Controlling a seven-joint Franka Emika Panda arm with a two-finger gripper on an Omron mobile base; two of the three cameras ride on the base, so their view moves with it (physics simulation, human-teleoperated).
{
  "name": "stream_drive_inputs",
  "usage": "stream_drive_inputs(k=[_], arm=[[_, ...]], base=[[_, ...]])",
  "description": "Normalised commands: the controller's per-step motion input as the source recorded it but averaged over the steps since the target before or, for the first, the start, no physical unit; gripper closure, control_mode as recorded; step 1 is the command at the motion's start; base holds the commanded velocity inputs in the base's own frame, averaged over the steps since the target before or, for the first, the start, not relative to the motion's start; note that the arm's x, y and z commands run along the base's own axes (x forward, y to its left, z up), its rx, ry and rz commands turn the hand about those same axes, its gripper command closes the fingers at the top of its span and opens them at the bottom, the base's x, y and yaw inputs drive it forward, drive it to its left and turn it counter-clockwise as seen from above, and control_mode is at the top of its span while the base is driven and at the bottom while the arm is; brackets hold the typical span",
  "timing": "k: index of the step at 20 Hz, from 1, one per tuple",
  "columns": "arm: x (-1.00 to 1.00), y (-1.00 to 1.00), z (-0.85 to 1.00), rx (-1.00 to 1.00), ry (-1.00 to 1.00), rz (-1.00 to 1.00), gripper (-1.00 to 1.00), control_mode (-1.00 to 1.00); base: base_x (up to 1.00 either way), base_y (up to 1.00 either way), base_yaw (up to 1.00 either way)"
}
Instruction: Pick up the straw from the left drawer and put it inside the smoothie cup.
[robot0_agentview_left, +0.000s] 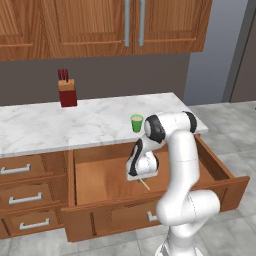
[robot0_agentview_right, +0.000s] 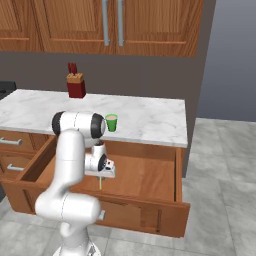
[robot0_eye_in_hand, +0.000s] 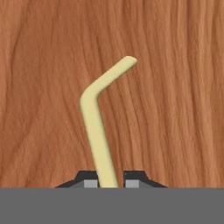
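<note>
The pale yellow-green straw (robot0_eye_in_hand: 98, 127) has a bent tip and runs up from between my two fingertips over the wood bottom. My gripper (robot0_eye_in_hand: 109, 183) is shut on the straw's straight end. It hangs down inside the open left drawer (robot0_agentview_left: 100, 175), and a short piece of the straw (robot0_agentview_left: 144, 184) sticks out from the gripper (robot0_agentview_left: 137, 177). In the right base view the straw (robot0_agentview_right: 100, 182) points from the gripper (robot0_agentview_right: 101, 175) toward the drawer's front panel. The green smoothie cup (robot0_agentview_left: 137, 123) (robot0_agentview_right: 111, 122) stands upright on the marble counter near its front edge, just behind my arm.
A red knife block (robot0_agentview_left: 67, 92) (robot0_agentview_right: 76, 86) stands at the back of the counter (robot0_agentview_left: 75, 125). Narrow stacked drawers (robot0_agentview_left: 22, 197) sit shut to the left. The drawer's front panel (robot0_agentview_left: 125, 215) juts out toward my base. Wooden wall cabinets (robot0_agentview_left: 125, 25) hang above.
</note>
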Motion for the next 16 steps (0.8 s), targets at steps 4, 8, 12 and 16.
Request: stream_drive_inputs(k=[4, 8, 12, 16], arm=[[-0.80, -0.35, -0.14, 0.00, -0.01, 0.00, 1.00, -1.00], [-0.14, -0.23, 0.05, 0.00, -0.13, 0.00, 1.00, -1.00], [0.00, -0.19, 0.50, 0.00, -0.09, 0.00, 1.00, -1.00], [0.00, -0.16, 0.90, 0.00, -0.08, 0.03, 1.00, -1.00]], base=[[0.00, 0.00, 0.00], [0.00, 0.00, 0.00], [0.00, 0.00, 0.00], [0.00, 0.00, 0.00]])
